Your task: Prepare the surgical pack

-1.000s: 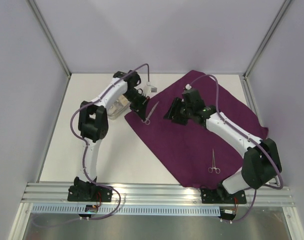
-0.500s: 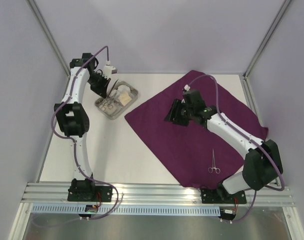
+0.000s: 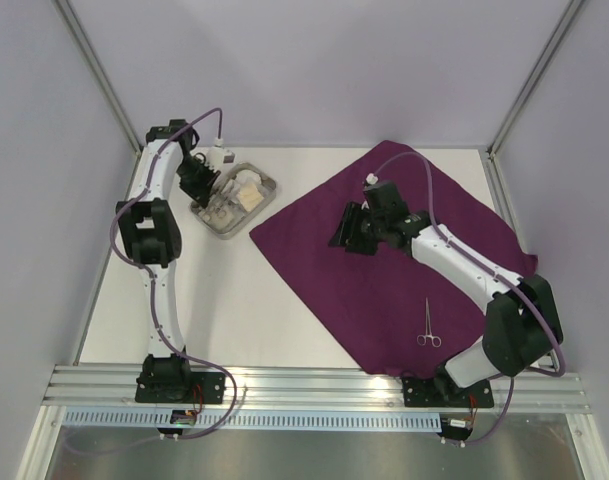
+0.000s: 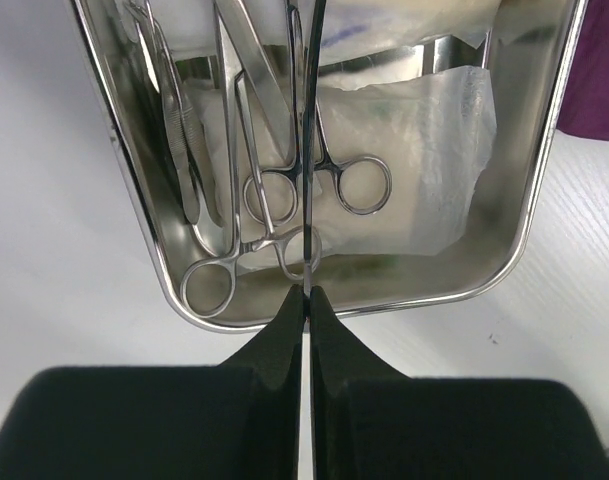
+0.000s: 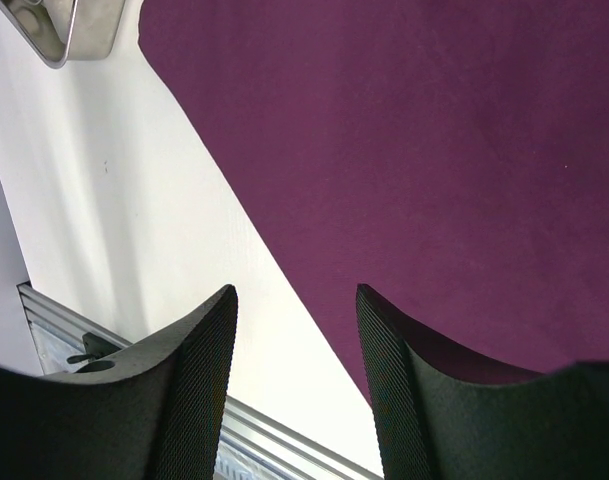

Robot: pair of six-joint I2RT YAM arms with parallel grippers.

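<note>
From above: the left gripper is down at the steel tray on the worktop. The purple cloth lies spread beside it, one clamp on it. The right gripper hovers over the cloth.

Left wrist: jaws pinched on a thin dark strip; I can't tell what it is. Looped clamps and gauze sit in the tray.

Right wrist: jaws apart, holding nothing, above the cloth's edge.

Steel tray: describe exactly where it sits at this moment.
In the top view the steel tray sits on the white table at the far left, just off the left corner of the purple cloth.
</note>
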